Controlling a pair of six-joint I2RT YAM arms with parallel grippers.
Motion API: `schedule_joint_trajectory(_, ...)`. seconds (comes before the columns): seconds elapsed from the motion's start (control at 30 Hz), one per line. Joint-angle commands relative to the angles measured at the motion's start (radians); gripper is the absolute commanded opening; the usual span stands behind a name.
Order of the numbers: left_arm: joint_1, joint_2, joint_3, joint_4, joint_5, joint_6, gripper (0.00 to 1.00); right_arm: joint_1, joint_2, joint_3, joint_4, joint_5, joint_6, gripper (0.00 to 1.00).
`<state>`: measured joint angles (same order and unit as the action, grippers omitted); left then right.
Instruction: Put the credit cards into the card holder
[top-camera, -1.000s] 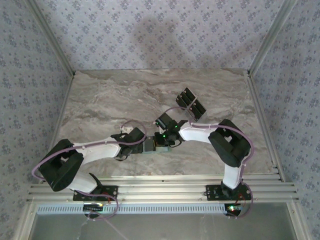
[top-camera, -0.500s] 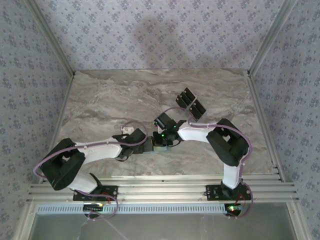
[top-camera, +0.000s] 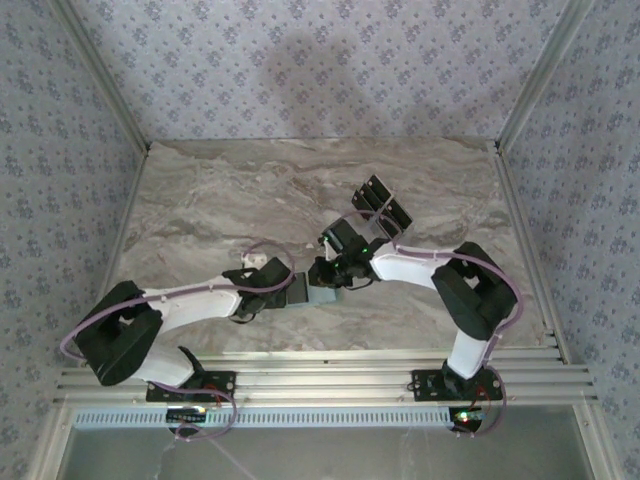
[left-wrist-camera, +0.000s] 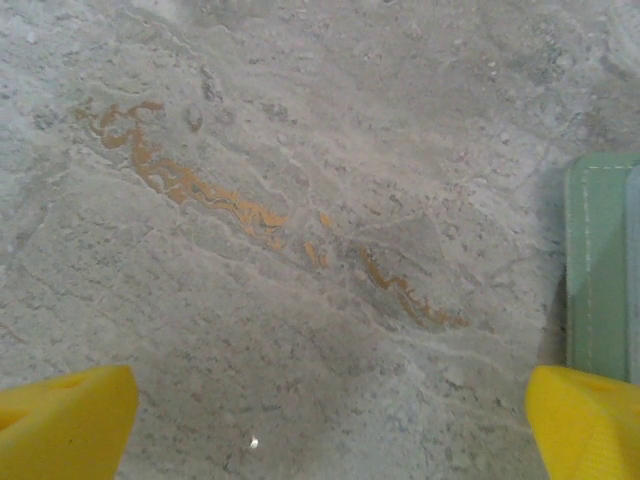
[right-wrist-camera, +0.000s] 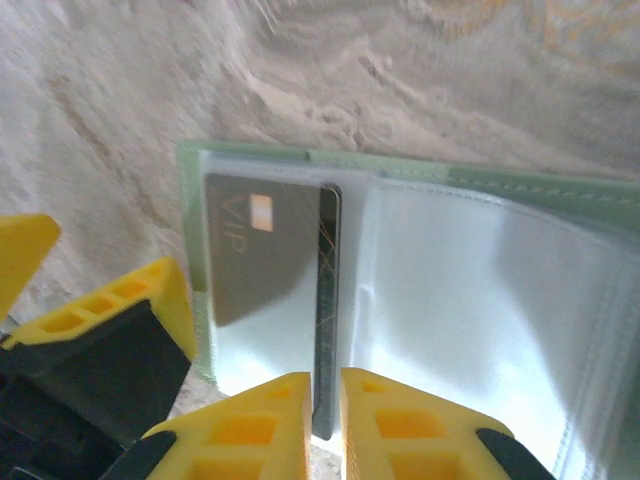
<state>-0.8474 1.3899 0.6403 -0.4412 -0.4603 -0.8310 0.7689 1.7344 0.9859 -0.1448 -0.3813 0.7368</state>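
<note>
Here the card holder (top-camera: 318, 293) lies open on the tabletop (top-camera: 200, 200), midway along it and nearer the near edge. The right gripper (right-wrist-camera: 325, 425) is slightly open and empty over the holder, where a black VIP card (right-wrist-camera: 255, 255) lies mostly tucked in a clear sleeve. The left gripper (left-wrist-camera: 320, 420) is spread wide above bare tabletop, just beside the holder. The spare credit cards (top-camera: 381, 210) lie further back, right of centre.
</note>
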Motion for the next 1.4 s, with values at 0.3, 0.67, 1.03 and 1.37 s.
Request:
schedule_joint_trajectory(0.3, -0.007, -0.037, 0.078, 0.002, 0.031, 0.069, 1.0, -0.036, -0.115, -0.027, -0.139, 0.102, -0.094, 0.4)
schedule_joint_trajectory(0.67, -0.025, 0.072, 0.084, 0.005, 0.028, 0.043, 1.0, -0.058, -0.128, -0.059, -0.136, 0.096, -0.099, 0.44)
schedule_joint_trajectory(1.03, -0.025, 0.106, 0.063, -0.011, -0.001, 0.015, 1.0, -0.044, -0.037, 0.014, -0.133, 0.069, -0.154, 0.44)
schedule_joint_trajectory(1.37, -0.026, 0.043, 0.072, -0.035, -0.018, 0.026, 1.0, -0.051, -0.092, 0.006, -0.15, 0.075, -0.155, 0.44)
